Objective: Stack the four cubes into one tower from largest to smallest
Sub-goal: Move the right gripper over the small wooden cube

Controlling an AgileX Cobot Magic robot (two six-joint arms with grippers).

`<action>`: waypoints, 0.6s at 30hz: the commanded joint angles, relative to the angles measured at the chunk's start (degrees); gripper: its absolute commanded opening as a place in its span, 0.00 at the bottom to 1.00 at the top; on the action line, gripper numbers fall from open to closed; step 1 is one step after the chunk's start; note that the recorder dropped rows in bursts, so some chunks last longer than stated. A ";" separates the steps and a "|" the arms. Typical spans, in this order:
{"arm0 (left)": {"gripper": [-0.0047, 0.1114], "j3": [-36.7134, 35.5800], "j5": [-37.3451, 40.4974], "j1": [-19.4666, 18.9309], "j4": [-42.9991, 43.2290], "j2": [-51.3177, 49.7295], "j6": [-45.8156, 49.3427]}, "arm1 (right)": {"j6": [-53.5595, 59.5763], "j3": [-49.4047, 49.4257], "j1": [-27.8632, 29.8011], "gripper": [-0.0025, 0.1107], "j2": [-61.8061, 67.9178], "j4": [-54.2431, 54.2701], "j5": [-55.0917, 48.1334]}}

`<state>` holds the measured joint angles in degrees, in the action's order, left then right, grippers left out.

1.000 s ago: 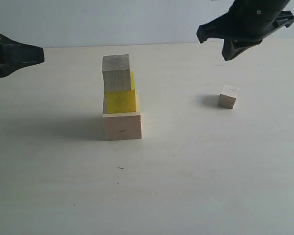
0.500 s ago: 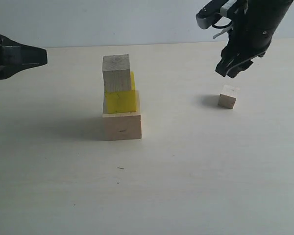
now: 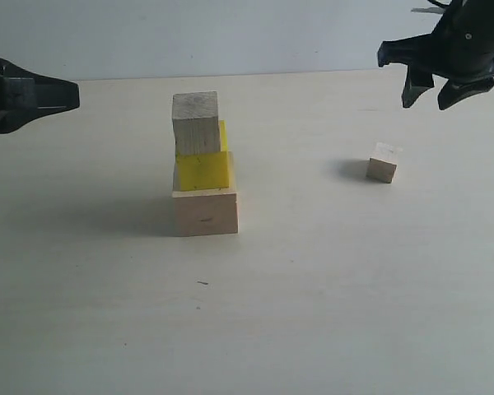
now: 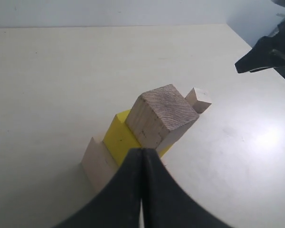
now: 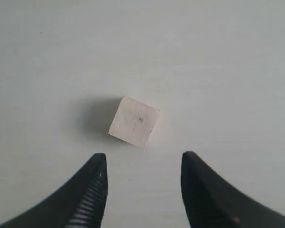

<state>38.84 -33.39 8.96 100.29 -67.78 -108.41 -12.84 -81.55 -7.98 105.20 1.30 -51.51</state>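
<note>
Three cubes stand stacked left of centre: a large wood cube (image 3: 205, 211) at the bottom, a yellow cube (image 3: 202, 169) on it, a medium wood cube (image 3: 195, 122) on top. The same stack appears in the left wrist view, medium cube (image 4: 162, 116) uppermost. The small wood cube (image 3: 383, 162) (image 5: 134, 121) lies alone on the table to the right. My right gripper (image 3: 435, 92) (image 5: 143, 159) hangs open above and behind it, empty. My left gripper (image 3: 72, 92) (image 4: 142, 151) is shut and empty, off to the left of the stack.
The pale table (image 3: 313, 288) carries only the cubes. A light wall (image 3: 230, 33) runs along its far edge.
My right gripper has opened and swung rightward and down, turning over the small cube. The left gripper crept slightly toward the stack. The cubes have not moved.
</note>
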 commanded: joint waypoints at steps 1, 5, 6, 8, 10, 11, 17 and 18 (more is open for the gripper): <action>0.04 -0.12 0.74 -0.01 -0.34 -0.12 0.03 | -6.88 -1.19 0.27 0.44 2.74 0.40 0.11; 0.04 -0.12 0.49 -0.01 -0.34 -0.12 0.03 | -8.23 -4.52 -0.39 0.44 6.64 2.85 -2.77; 0.04 -0.12 0.49 -0.01 -0.34 -0.12 0.03 | -8.23 -5.73 -0.53 0.44 7.59 3.39 -3.62; 0.04 -0.12 0.38 -0.01 -0.34 -0.12 0.03 | -8.23 -8.33 -0.99 0.44 9.24 4.14 -5.41; 0.04 -0.12 0.38 -0.01 -0.34 -0.12 0.03 | -8.35 -11.59 -1.66 0.44 11.13 3.74 -7.70; 0.04 -0.12 0.38 -0.01 -0.34 -0.12 0.03 | -8.36 -13.24 -2.11 0.44 12.10 3.10 -8.71; 0.04 -0.12 0.38 -0.01 -0.34 -0.12 0.03 | -13.93 -21.79 -3.84 0.51 17.14 -3.03 -18.32; 0.04 -0.12 0.38 -0.01 -0.34 -0.12 0.03 | -15.00 -22.71 -3.98 0.51 17.87 -3.03 -18.45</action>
<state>38.84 -33.35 8.96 100.29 -67.78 -108.41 -25.46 -101.87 -11.62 121.72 0.00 -67.58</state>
